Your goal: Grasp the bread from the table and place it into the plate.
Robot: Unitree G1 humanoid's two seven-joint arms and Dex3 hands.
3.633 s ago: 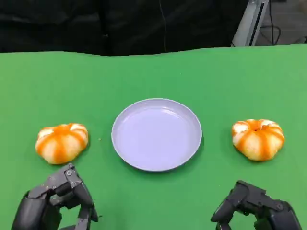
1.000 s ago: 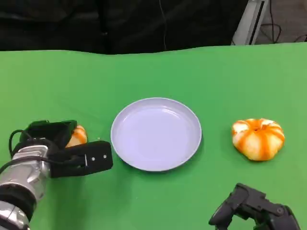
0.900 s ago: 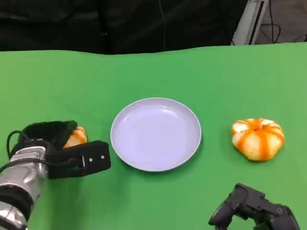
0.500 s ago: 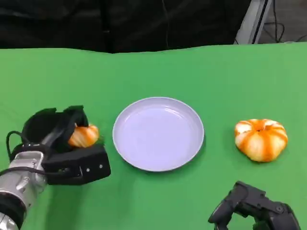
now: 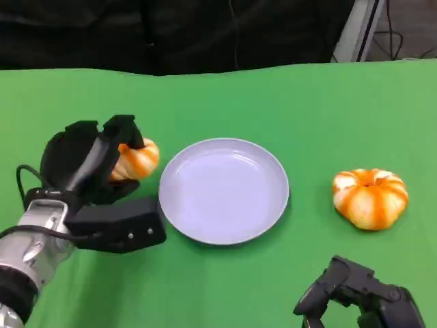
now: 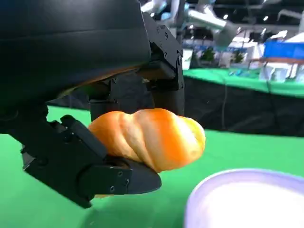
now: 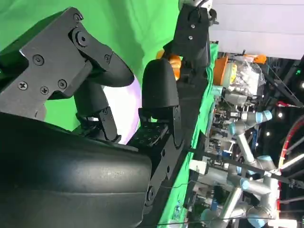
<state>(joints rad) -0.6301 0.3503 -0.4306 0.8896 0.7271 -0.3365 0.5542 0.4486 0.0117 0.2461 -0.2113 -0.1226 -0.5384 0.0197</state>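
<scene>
My left hand (image 5: pixel 95 164) grips an orange-and-white striped bread (image 5: pixel 138 158) and holds it raised off the green table, just left of the plate's rim. In the left wrist view the bread (image 6: pixel 152 137) sits between the black fingers (image 6: pixel 114 178), with the plate's edge (image 6: pixel 247 190) close below it. The round pale lilac plate (image 5: pixel 223 191) lies empty at the table's middle. My right hand (image 5: pixel 355 301) rests low at the near right, its fingers bent and apart, holding nothing.
A second striped bread (image 5: pixel 369 198) lies on the table right of the plate, ahead of my right hand. The green table (image 5: pixel 273 102) ends at a dark backdrop at the far edge.
My left hand reached the left bread, took hold of it and lifted it up and rightward toward the plate. The right hand and the right bread stayed put.
</scene>
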